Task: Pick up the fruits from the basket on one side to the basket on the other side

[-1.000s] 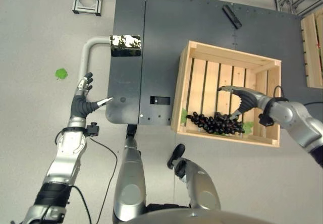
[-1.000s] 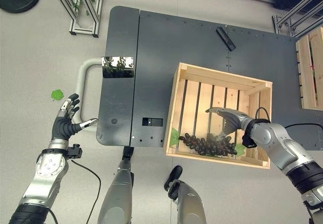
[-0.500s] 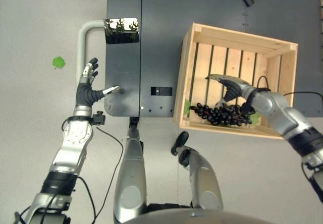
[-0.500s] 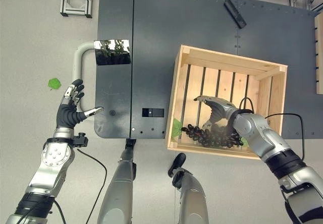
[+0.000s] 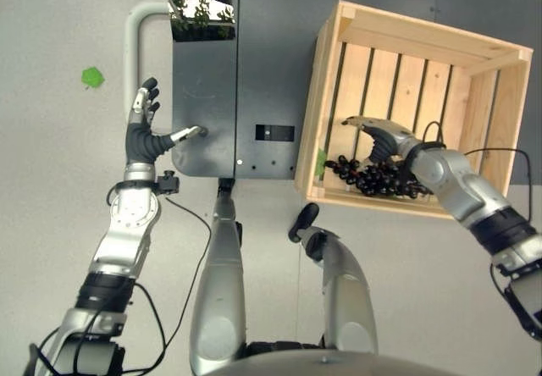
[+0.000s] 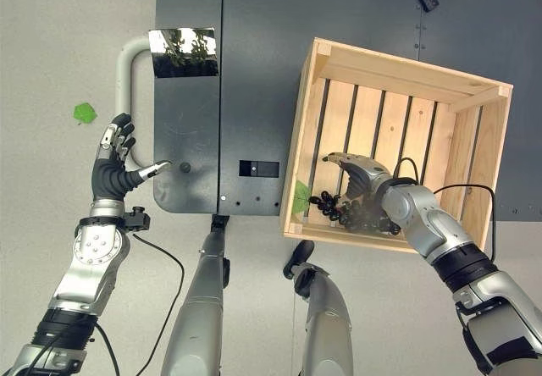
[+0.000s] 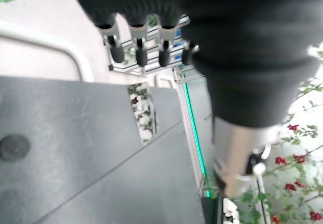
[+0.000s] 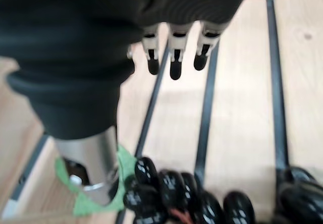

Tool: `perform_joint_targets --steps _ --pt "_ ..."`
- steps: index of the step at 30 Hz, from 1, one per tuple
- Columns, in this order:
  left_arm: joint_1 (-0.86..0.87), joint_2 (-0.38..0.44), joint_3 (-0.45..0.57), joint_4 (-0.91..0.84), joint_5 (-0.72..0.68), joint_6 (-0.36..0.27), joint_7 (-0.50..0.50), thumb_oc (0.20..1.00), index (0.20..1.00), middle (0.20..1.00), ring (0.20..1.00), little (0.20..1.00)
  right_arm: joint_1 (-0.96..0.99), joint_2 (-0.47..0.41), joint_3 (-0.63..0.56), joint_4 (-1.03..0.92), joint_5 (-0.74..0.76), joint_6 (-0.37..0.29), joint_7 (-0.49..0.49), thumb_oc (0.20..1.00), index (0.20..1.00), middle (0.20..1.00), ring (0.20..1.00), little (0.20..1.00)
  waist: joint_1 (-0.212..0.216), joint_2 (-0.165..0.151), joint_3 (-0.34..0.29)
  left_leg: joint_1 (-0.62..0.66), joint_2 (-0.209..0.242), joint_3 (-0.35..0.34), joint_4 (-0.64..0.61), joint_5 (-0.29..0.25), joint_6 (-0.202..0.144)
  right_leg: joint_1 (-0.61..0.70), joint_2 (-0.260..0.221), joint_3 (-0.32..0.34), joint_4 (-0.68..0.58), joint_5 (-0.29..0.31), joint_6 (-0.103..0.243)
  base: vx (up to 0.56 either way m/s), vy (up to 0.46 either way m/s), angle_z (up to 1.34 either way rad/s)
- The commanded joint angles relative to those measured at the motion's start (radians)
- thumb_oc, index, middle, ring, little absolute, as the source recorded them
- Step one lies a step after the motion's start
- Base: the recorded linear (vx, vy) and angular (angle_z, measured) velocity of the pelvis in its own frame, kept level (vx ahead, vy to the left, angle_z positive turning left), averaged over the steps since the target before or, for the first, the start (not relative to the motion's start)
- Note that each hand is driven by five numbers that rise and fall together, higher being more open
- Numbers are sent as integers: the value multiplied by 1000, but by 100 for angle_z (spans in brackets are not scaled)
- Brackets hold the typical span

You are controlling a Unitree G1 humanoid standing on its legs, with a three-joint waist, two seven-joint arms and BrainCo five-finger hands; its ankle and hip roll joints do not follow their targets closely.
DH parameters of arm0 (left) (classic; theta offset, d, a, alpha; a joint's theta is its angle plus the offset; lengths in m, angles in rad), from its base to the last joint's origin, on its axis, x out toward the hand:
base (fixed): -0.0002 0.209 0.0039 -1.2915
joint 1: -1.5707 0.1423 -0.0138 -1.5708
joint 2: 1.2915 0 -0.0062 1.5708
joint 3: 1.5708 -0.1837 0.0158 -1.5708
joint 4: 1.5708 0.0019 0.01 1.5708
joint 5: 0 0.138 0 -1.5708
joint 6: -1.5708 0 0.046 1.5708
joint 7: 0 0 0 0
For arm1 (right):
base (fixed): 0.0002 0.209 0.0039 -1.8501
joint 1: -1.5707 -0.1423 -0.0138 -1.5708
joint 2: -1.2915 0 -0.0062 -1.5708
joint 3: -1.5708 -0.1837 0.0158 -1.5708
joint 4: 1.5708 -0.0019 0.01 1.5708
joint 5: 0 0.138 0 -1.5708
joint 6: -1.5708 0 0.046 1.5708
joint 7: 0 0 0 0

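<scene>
One crate [image 6: 396,71] on dark table [image 6: 254,46] | grey floor [image 6: 51,46] | both robot hands spread: left [image 6: 110,177], right [image 6: 360,177] over grapes [image 6: 343,211]

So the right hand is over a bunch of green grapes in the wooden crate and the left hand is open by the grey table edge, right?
Not quite: the grapes are dark, nearly black, not green, as the right wrist view shows. The rest holds: the right hand is over them in the wooden crate, and the left hand is open by the grey table edge.

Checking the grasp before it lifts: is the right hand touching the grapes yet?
Cannot tell. In the right wrist view the right hand holds straight fingers above the grapes, but its thumb sits right beside the bunch with no clear gap.
</scene>
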Motion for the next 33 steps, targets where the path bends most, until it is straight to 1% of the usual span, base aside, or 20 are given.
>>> perform_joint_targets --steps 1,6,8,11,13,14,15,19,27,30,33 --pt "-27 -33 5 -80 33 -33 19 1000 1000 1000 1000 1000 -30 -30 34 7 -34 10 6 1000 1000 1000 1000 1000 -18 10 -20 58 31 -6 68 -143 10 -20 -21 4 -137 124 64 0 0 0" --pt "-23 -36 6 -79 36 -30 17 1000 1000 1000 1000 1000 7 -45 16 -22 -37 9 24 1000 1000 1000 1000 1000 -27 3 -20 66 30 -2 67 -145 11 -15 -19 8 -141 124 65 0 0 0" --pt "-15 -39 13 -80 39 -29 14 1000 1000 1000 1000 1000 54 -62 -19 -56 -25 6 36 1000 1000 1000 1000 1000 -34 -2 -20 70 29 -3 65 -146 12 -11 -19 9 -145 125 66 0 0 0" --pt "2 -36 19 -91 39 -25 3 1000 1000 1000 1000 1000 124 -102 -68 -102 -6 0 58 1000 1000 1000 1000 1000 -39 -5 -20 75 28 -3 62 -146 12 -7 -20 10 -147 126 68 0 0 0" --pt "13 -33 27 -99 42 -22 -8 1000 1000 1000 1000 1000 173 -148 -105 -145 -2 -8 83 1000 1000 1000 1000 1000 -48 -14 -20 75 29 1 64 -149 11 -8 -20 12 -147 126 69 4 0 2" --pt "13 -33 26 -99 42 -21 -8 1000 1000 1000 1000 1000 177 -149 -109 -148 -2 -7 85 1000 1000 1000 1000 1000 -46 -13 -20 75 28 0 63 -149 11 -7 -20 12 -147 126 69 0 0 0" --pt "21 -31 29 -105 49 -20 -15 1000 1000 1000 1000 1000 211 -172 -131 -168 -5 -13 98 1000 1000 1000 1000 1000 -49 -17 -20 76 29 3 63 -150 12 -7 -19 12 -150 127 70 6 0 3" --pt "30 -28 30 -112 45 -18 -18 1000 1000 1000 1000 1000 234 -197 -145 -192 -4 -14 117 1000 1000 1000 1000 1000 -52 -20 -20 74 29 4 64 -150 11 -9 -16 18 -153 128 71 0 0 0" --pt "52 -23 29 -125 47 -13 -44 1000 1000 1000 1000 1000 244 -279 -187 -244 7 -17 151 1000 1000 1000 1000 1000 -62 -28 -20 76 31 9 66 -153 10 -10 -11 26 -156 128 70 1 2 -1" --pt "54 -22 26 -126 44 -14 -46 1000 1000 1000 1000 1000 245 -286 -188 -251 6 -16 158 1000 1000 1000 1000 1000 -62 -27 -20 74 29 10 70 -155 10 -9 -11 28 -155 128 71 0 0 0" --pt "55 -19 26 -135 41 -13 -48 1000 1000 1000 1000 1000 236 -274 -186 -259 7 -16 151 1000 1000 1000 1000 1000 -60 -24 -20 68 30 10 73 -155 10 -16 -11 29 -152 127 71 0 0 0"
